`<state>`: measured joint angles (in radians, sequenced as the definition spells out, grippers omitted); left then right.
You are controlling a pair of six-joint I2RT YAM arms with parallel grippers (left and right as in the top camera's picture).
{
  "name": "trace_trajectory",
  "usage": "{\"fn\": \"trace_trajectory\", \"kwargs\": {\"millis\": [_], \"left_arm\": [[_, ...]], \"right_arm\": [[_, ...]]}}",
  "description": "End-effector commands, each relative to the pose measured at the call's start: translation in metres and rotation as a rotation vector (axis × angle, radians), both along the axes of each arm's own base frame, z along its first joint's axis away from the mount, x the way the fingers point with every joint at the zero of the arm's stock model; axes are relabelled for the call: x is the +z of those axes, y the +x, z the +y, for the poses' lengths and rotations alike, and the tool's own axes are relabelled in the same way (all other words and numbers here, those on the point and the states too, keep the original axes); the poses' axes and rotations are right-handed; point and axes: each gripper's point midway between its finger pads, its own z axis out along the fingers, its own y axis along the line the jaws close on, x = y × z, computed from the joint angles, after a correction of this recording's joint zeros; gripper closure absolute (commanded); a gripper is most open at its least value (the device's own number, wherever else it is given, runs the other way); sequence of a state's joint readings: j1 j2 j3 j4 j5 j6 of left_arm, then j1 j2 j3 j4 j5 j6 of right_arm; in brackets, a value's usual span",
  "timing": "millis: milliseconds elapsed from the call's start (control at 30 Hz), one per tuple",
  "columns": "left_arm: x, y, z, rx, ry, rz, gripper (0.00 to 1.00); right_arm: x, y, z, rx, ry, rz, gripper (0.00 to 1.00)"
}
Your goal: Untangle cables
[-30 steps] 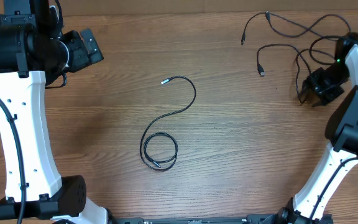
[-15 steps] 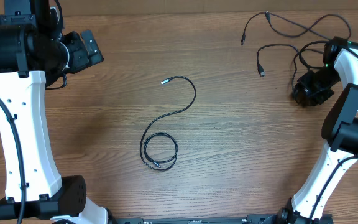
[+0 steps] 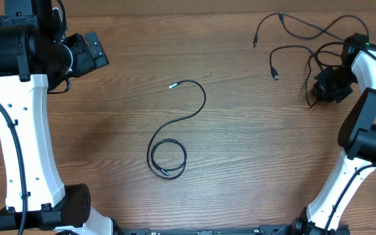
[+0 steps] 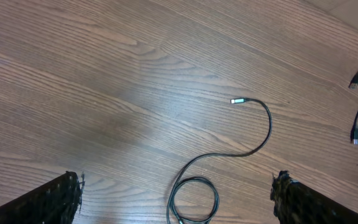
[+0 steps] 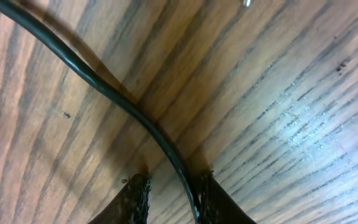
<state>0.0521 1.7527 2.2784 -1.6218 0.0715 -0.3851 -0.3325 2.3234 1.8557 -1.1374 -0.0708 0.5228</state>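
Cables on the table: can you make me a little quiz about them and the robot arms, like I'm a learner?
1. True or false: the left gripper has its jaws wide open and holds nothing.
2. Where does the looped cable lie? A) near the middle of the table; B) inside the left gripper; C) draped over an arm.
3. Fill in: the gripper right beside the tangled cables is the ____ one.

Key: 1 true. 2 A. 3 right, meaning the right gripper.
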Motion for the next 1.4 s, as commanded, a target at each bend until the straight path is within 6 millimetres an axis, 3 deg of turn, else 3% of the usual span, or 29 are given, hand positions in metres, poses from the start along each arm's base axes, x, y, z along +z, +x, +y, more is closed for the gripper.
{"fn": "trace_trajectory", "kwargs": {"millis": [0,500,633,800,900,1000,1133,1367], "left_arm": [[0.001,0.001,-0.002,-0.019,0.011,-0.003,0.00],[0.001,0.001,-0.002,-0.019,0.011,-0.002,0.00],[0.001,0.001,-0.002,-0.019,0.011,-0.002,0.00],[0.001,0.001,-0.002,-0.019,0.011,-0.004,0.00],[0.001,0.002,-0.002,-0.019,0.011,-0.010,0.00],[0.002,0.004,-0.002,-0.019,0.011,-0.017,0.00],[0.002,0.004,-0.002,-0.019,0.012,-0.017,0.01],[0.000,0.000,-0.002,-0.019,0.011,0.002,0.00]], "right_arm": [[0.007,0.006,-0.005,-0.005,-0.024,-0.040,0.73],[0.009,0.021,-0.009,-0.005,-0.036,-0.102,0.73],[0.008,0.006,0.002,-0.003,0.021,-0.046,0.67],[0.009,-0.024,0.018,-0.006,0.095,0.076,0.49],[0.011,-0.037,0.023,-0.008,0.115,0.132,0.48],[0.011,-0.038,0.027,-0.001,0.116,0.138,0.49],[0.011,-0.035,0.031,0.010,0.113,0.132,0.63],[0.010,-0.028,0.031,-0.010,0.101,0.112,0.73]]}}
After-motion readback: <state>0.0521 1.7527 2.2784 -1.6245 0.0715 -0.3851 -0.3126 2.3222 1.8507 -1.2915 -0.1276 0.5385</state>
